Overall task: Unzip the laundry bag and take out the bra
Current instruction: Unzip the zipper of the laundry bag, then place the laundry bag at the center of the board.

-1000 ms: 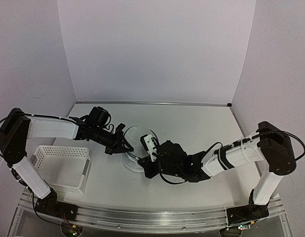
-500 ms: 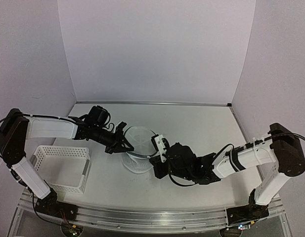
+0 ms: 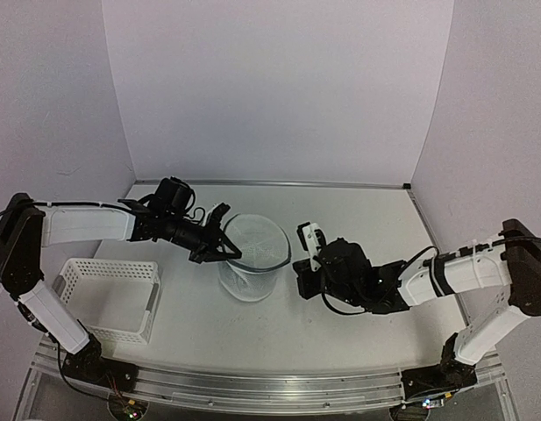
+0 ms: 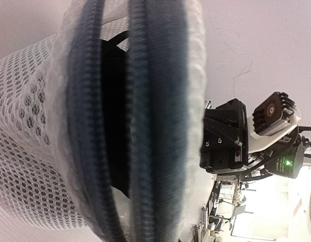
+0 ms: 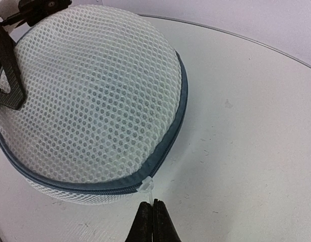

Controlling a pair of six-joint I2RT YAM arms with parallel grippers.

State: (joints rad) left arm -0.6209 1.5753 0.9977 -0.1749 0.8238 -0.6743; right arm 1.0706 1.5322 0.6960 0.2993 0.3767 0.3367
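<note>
The laundry bag stands mid-worktop between the two arms. The left hand is on its left rim, seemingly to steady it against a pull on the zip. That hand is closed, and from overhead it appears to pinch the bag's edge, though its wrist view shows no fingertips.

That close view shows the two dark zip bands parted. The black in the gap is probably the bra, so it is inside the bag and the zip is at least partly undone.

The right hand sits low at the bag's near-right side, fingers pressed together. The clear zip pull lies right at their tips. I cannot tell whether it is pinched or only touching.
</note>
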